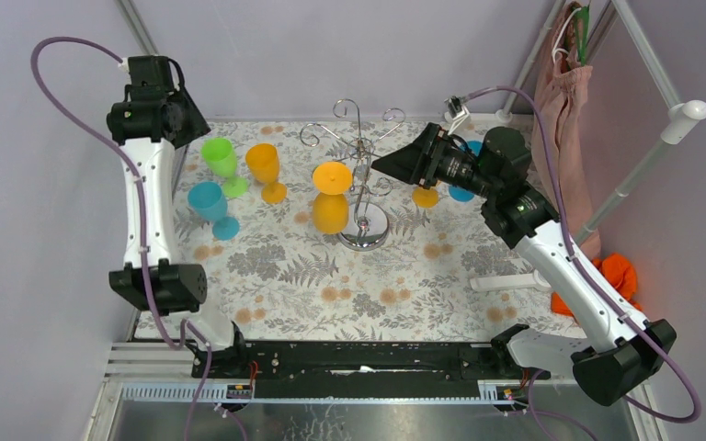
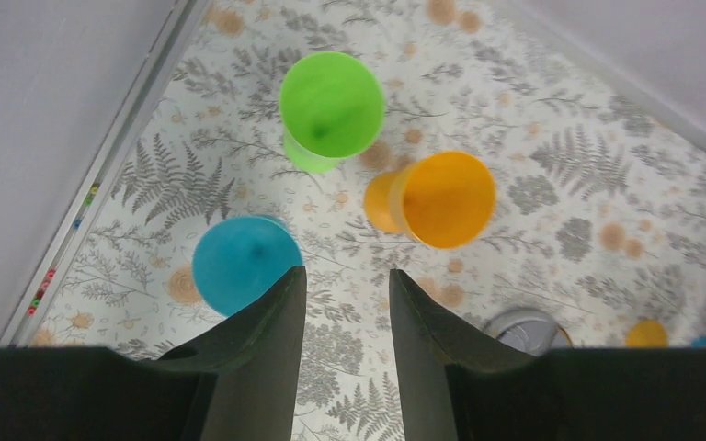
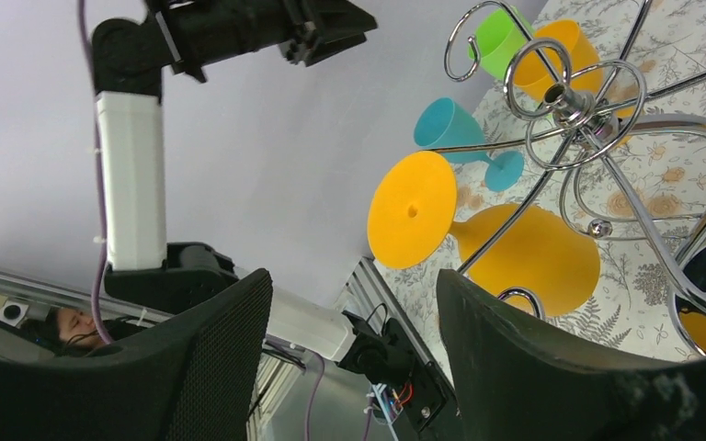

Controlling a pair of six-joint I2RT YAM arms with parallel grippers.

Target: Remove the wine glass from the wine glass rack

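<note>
Gaping empty, right claw (image 3: 349,285) faces the hanging wine glass (image 3: 524,253); left claw (image 2: 347,276) gapes above cups (image 2: 331,106).

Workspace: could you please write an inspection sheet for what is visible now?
Surface: fern-print table cover.
Job's things: wine glass rack upright at centre; orange wine glass hangs upside down on it.
Clutter: green glass, orange glass, blue glass standing left; white tube lying right.
Grippers: left gripper open, empty, above the three glasses; right gripper open, empty, facing rack.
Cables: purple cables loop along both arms.
Surroundings: pink cloth hanging, orange cloth, right side.
</note>
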